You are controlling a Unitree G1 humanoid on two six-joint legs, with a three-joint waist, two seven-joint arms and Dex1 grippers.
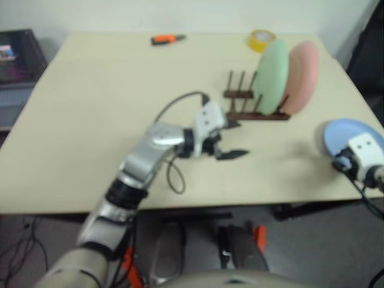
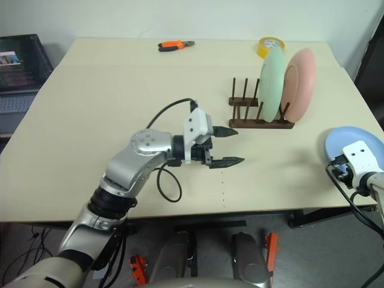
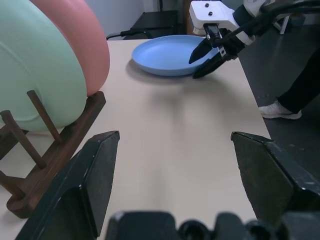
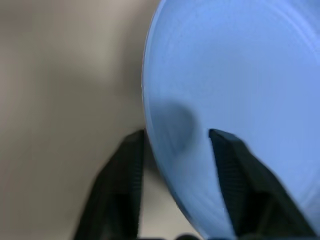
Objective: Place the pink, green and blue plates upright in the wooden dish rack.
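The broad cream-coloured rectangular table takes up most of the head views. Toward its upper right stands the small dark reddish-brown wooden dish rack, with the round mint green plate and the round pale pink plate already upright in its right-hand slots, the pink one just behind the green. The round light blue plate lies flat at the right edge of the frame, near the table's right edge and well apart from the rack.

The right gripper sits at the blue plate's near rim with one black finger under the rim and one over it; the jaws are narrow, but whether they have actually clamped the rim cannot be told. The left gripper hovers wide open and empty at mid-frame, just in front of the rack.

The main risk is a shallow pinch: with so little rim between the fingers, the blue plate could pivot or slip out on lifting, and it lies close enough to the table edge to slide off. Next, carrying it to the rack could knock the green plate or nudge the light rack. Smaller things, the orange-handled pliers and yellow tape roll at the top, are out of the way
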